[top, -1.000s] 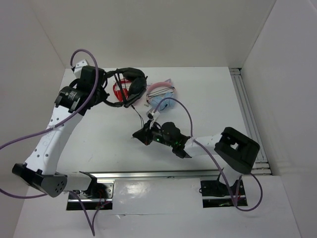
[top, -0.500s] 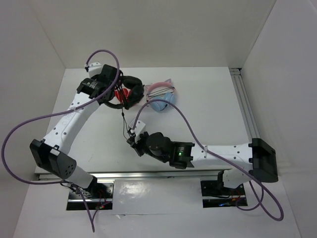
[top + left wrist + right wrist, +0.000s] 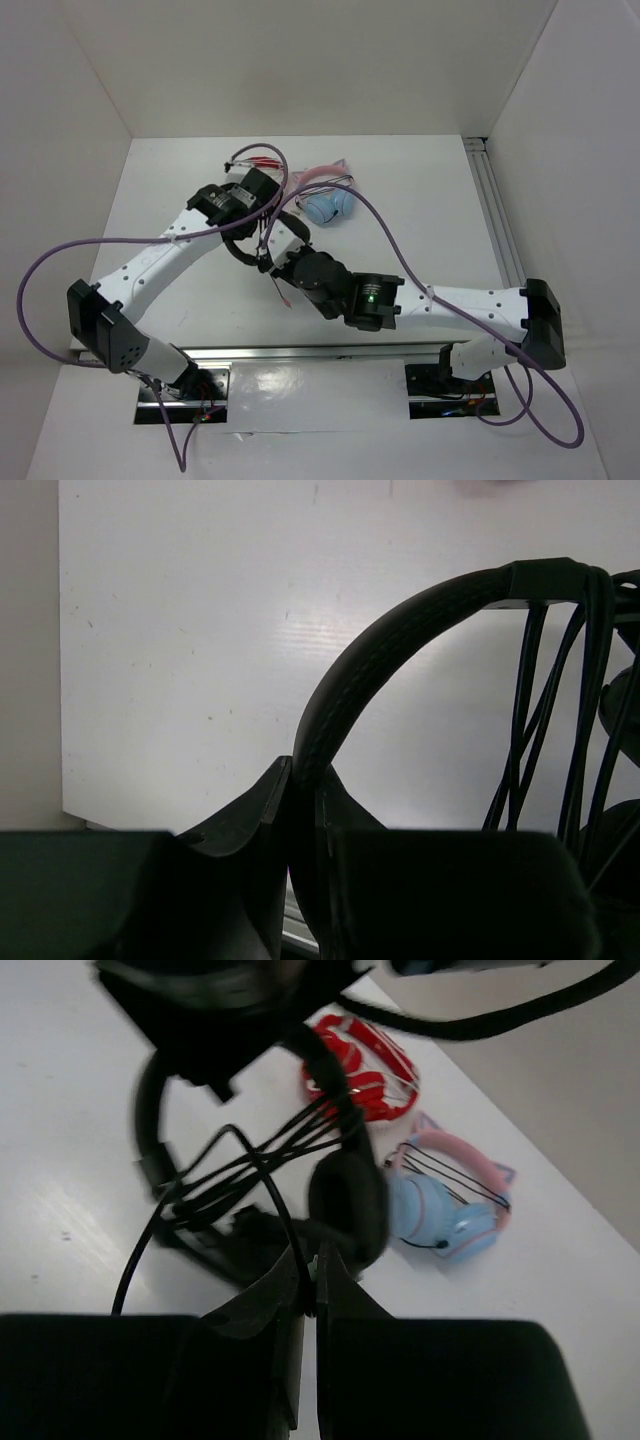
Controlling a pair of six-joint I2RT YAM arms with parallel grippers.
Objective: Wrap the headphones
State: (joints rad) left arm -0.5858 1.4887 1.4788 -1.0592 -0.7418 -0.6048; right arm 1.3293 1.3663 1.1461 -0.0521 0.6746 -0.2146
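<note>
Black headphones [image 3: 400, 620], headband pinched — left pincer [image 3: 300, 785] closed

The black headphones [image 3: 400, 620] hang, seemingly mid-air, thin cable [image 3: 525, 710] looped over the padded headband

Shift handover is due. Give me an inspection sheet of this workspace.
Surface: white table, small specks.
Job's things: black headphones, cable wound across headband.
Clutter: red-and-white headphones, cat-ear headphones, beside each other at back.
Grippers: left gripper shut on headband; right gripper shut on cable.
Cables: purple arm leads loop freely.
Surroundings: white walls, rail at right.
</note>
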